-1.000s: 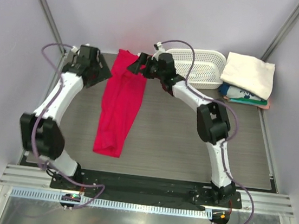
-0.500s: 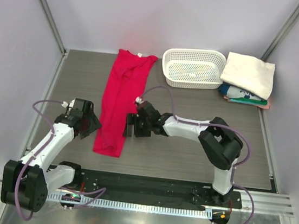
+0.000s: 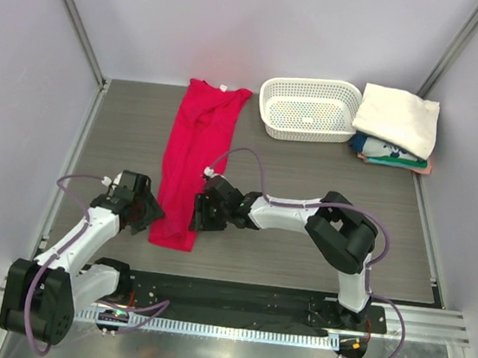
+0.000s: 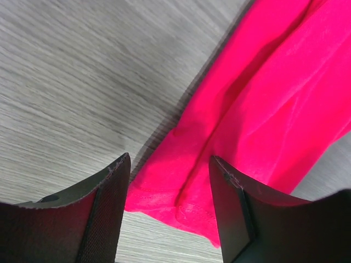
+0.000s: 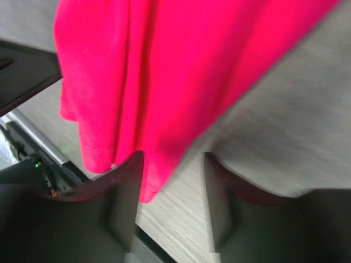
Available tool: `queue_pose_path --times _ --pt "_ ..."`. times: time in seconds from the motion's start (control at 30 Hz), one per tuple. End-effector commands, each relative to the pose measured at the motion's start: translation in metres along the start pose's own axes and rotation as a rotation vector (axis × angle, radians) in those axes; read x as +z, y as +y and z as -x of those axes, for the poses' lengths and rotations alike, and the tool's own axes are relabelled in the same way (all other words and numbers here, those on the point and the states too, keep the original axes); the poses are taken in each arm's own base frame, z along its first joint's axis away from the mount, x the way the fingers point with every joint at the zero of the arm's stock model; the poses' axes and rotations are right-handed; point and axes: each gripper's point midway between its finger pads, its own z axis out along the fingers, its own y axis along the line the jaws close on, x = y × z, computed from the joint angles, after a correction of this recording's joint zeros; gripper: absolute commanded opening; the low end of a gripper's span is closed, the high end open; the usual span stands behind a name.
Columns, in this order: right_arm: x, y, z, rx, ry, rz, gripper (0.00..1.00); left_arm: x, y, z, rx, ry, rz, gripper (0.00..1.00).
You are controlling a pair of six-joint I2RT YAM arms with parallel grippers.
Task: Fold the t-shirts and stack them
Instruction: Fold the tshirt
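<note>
Well, the counter (image 3: 305, 176) shows a job partly done. The red shirt (image 3: 194, 156) lies on its left side, folded into a long thin strip. Its long way runs from the back edge toward the arms, with the neck far and the bottom hem near. I think it needs folding shorter, then stacking. The pile of folded shirts (image 3: 396, 120) sits in the far right corner, cream one on top, beside the basket (image 3: 309, 109). The left pincer (image 3: 149, 212) and right pincer (image 3: 198, 216) are at the near hem corners, jaws apart, gripping nothing yet.
</note>
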Motion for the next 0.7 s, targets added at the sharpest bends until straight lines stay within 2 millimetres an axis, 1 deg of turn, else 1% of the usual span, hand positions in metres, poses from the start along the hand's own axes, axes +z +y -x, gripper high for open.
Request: queue_pose_path --times 0.0,0.03,0.07,0.13,0.17,0.23,0.27,0.33,0.37,0.4,0.43,0.47,0.5,0.53,0.57,0.6,0.63,0.67 --pt "0.012 0.007 -0.015 0.028 -0.002 0.025 0.46 0.0 -0.005 -0.005 -0.013 0.0 -0.044 0.6" --pt "0.015 0.009 -0.021 0.031 0.007 0.041 0.45 0.0 -0.005 -0.007 -0.016 -0.004 -0.046 0.59" --pt "0.021 0.014 -0.022 0.037 0.003 0.072 0.43 0.0 -0.005 -0.01 -0.018 -0.001 -0.048 0.58" --pt "0.024 0.009 -0.026 0.043 0.007 0.063 0.38 0.002 -0.001 -0.016 -0.02 0.01 -0.037 0.56" --pt "0.025 0.005 -0.024 0.047 -0.003 0.051 0.31 0.003 0.001 -0.02 -0.016 0.016 -0.034 0.56" --pt "0.021 -0.005 -0.021 0.056 -0.026 0.027 0.23 0.005 0.002 -0.024 -0.012 0.027 -0.033 0.54" --pt "0.018 -0.013 -0.015 0.07 -0.038 0.014 0.15 0.005 0.0 -0.028 0.0 0.035 -0.041 0.53" --pt "0.006 -0.029 -0.008 0.094 -0.061 -0.01 0.08 0.006 -0.004 -0.034 0.013 0.047 -0.06 0.53" --pt "-0.001 -0.042 0.0 0.12 -0.08 -0.027 0.04 0.006 -0.008 -0.039 0.024 0.064 -0.082 0.53" --pt "-0.007 -0.059 -0.005 0.139 -0.075 -0.056 0.02 0.007 -0.011 -0.043 0.037 0.074 -0.093 0.5" --pt "-0.021 -0.059 0.004 0.145 -0.107 -0.047 0.01 0.007 -0.018 -0.043 0.042 0.068 -0.119 0.34" --pt "-0.028 -0.068 0.006 0.157 -0.117 -0.058 0.01 0.006 -0.024 -0.052 0.077 0.084 -0.14 0.28" --pt "-0.035 -0.088 0.003 0.171 -0.119 -0.095 0.01 0.007 -0.025 -0.056 0.09 0.091 -0.138 0.14" --pt "-0.049 -0.089 0.012 0.174 -0.153 -0.089 0.01 0.006 -0.029 -0.063 0.121 0.103 -0.144 0.07" --pt "-0.057 -0.101 0.01 0.18 -0.155 -0.123 0.01 0.005 -0.032 -0.064 0.132 0.106 -0.145 0.02" --pt "-0.065 -0.121 0.008 0.202 -0.164 -0.161 0.01 0.004 -0.031 -0.066 0.147 0.11 -0.135 0.0" --pt "-0.072 -0.125 0.008 0.204 -0.178 -0.165 0.01 0.005 -0.025 -0.07 0.164 0.126 -0.099 0.0" --pt "-0.085 -0.13 0.006 0.209 -0.183 -0.176 0.01 0.004 -0.021 -0.072 0.182 0.132 -0.08 0.0"
